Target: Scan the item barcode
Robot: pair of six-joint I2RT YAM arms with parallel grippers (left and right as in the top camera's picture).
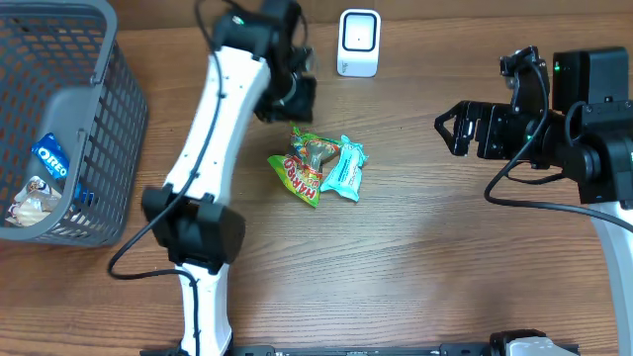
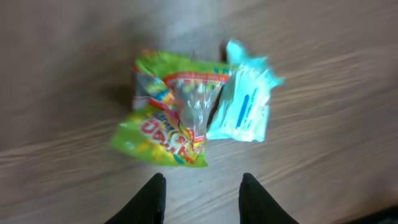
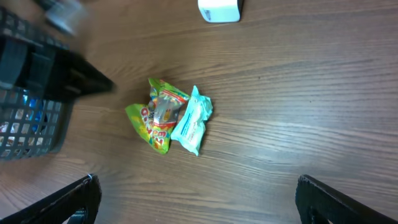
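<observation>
A green candy bag (image 1: 300,170) lies flat mid-table, and a teal packet (image 1: 345,169) rests against its right side. The left wrist view shows both from above, the candy bag (image 2: 168,118) and the teal packet (image 2: 245,102), just beyond my left gripper (image 2: 202,186). Its jaws stand apart with only bare wood between them. Overhead, my left gripper (image 1: 292,99) hovers just behind the two items. My right gripper (image 1: 445,133) is wide open and empty off to the right; its wrist view shows the items (image 3: 168,115) far ahead. The white scanner (image 1: 358,43) stands at the back edge.
A grey mesh basket (image 1: 119,109) sits at the far left with an Oreo pack (image 1: 49,156) and other packets inside. The left arm's white link (image 1: 213,129) runs diagonally from the front edge toward the scanner.
</observation>
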